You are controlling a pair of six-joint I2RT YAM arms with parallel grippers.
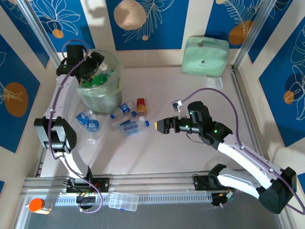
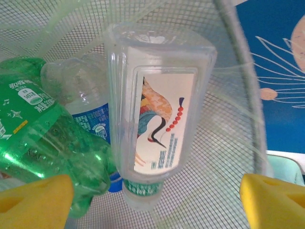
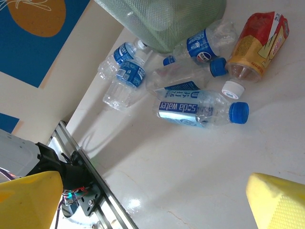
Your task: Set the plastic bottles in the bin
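- Table [image 1: 190, 152]: pale top. It carries the bin, a mint-green pouch and a scatter of bottles.
- Bin [image 1: 102, 95]: round and translucent grey-green, standing upright at the far left of the table. Its mesh-patterned wall [image 2: 224, 157] is seen from inside in my left wrist view, and its base [image 3: 162, 24] from my right wrist view.
- Mint-green pouch [image 1: 205, 56]: lies at the far edge, well apart from the bin.
- My left pincer [image 1: 95, 61]: it hangs over the bin's mouth. Its yellow pads [image 2: 35, 200] are spread wide and grip nothing.
- My right pincer [image 1: 160, 126]: it is well above the table, to the right of the scattered bottles. Its pads [image 3: 276, 200] are spread and empty.
- Bottles inside the bin:
  - a clear bottle with a bird label [image 2: 157, 119], cap downward, lies between my left pads and touches neither
  - a green bottle [image 2: 43, 138] lies beside it
  - a blue-labelled clear bottle [image 2: 90, 109] lies behind that
- Bottles on the table [image 1: 124, 119]: clustered just beside the bin's base.
  - a "soda water" bottle [image 3: 200, 110] with a blue cap lies nearest my right pincer
  - an orange-brown bottle [image 3: 257, 45] with a red label lies next to it
  - several clear, blue-labelled bottles [image 3: 126, 71] are closer to the bin
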